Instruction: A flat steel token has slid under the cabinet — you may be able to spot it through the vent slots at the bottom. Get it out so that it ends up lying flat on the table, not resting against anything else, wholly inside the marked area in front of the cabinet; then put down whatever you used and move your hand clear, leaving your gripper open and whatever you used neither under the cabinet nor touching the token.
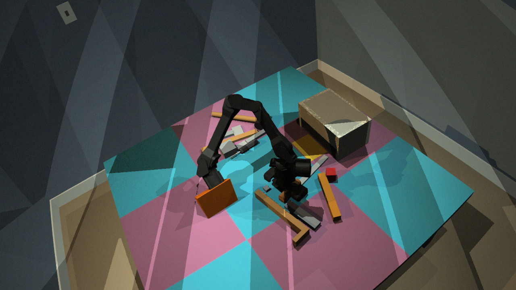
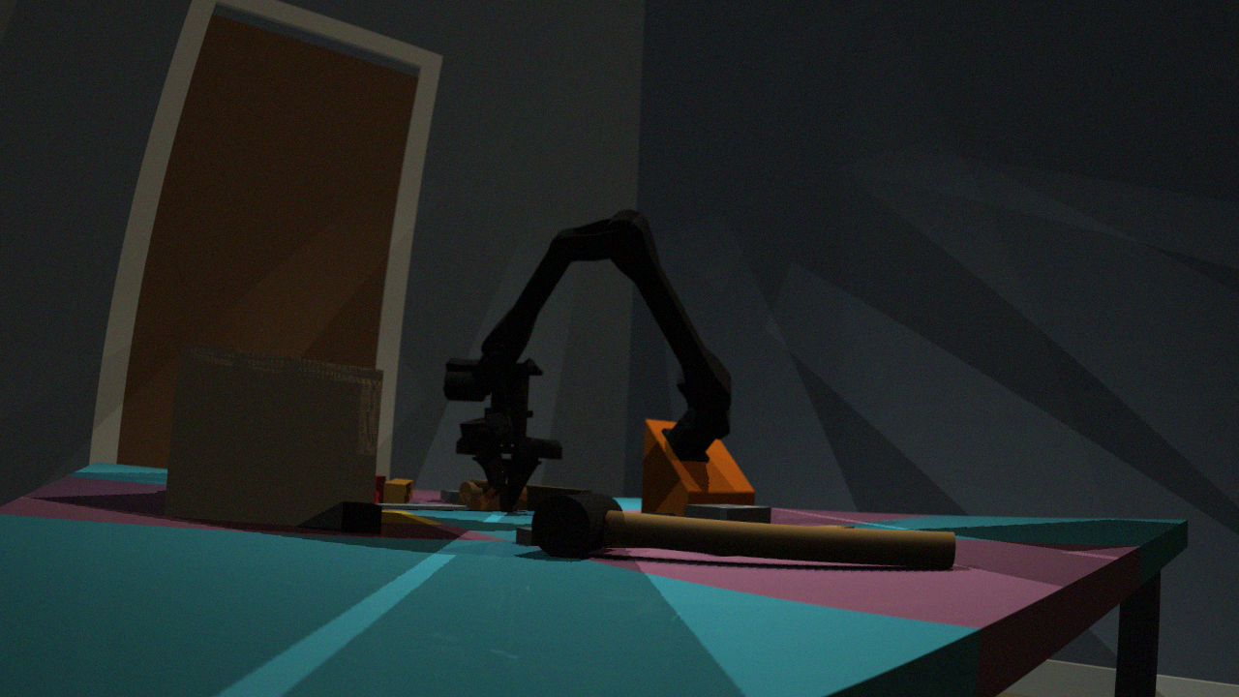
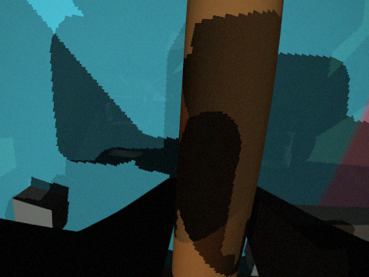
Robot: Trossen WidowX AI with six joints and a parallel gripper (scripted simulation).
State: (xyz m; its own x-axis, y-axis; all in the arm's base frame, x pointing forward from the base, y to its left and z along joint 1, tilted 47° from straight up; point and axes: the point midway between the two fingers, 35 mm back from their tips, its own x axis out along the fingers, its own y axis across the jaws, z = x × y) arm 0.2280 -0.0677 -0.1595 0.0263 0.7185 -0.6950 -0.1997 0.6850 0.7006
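Note:
My gripper [image 1: 289, 189] [image 2: 511, 502] [image 3: 208, 189] is shut on the round wooden handle [image 1: 283, 196] [image 3: 231, 77] of a tool, low over the table. The tool's long flat grey blade [image 1: 315, 168] points toward the cabinet [image 1: 331, 108] [image 2: 272, 433], its tip near the right corner of the yellow marked area [image 1: 308, 144] [image 2: 411, 517]. The marked area lies in front of the cabinet's dark vent slots and is partly shaded. I cannot make out the steel token in any view; the space under the cabinet is too dark to read.
Near the gripper lie an L-shaped wooden stick [image 1: 279, 211], a grey bar [image 1: 306, 218], a small grey block [image 1: 266, 188] [image 3: 32, 211], an orange bar [image 1: 329, 196] and a red cube [image 1: 330, 172]. A mallet [image 1: 236, 117] [image 2: 779, 537] and several grey and wooden pieces lie on the far side.

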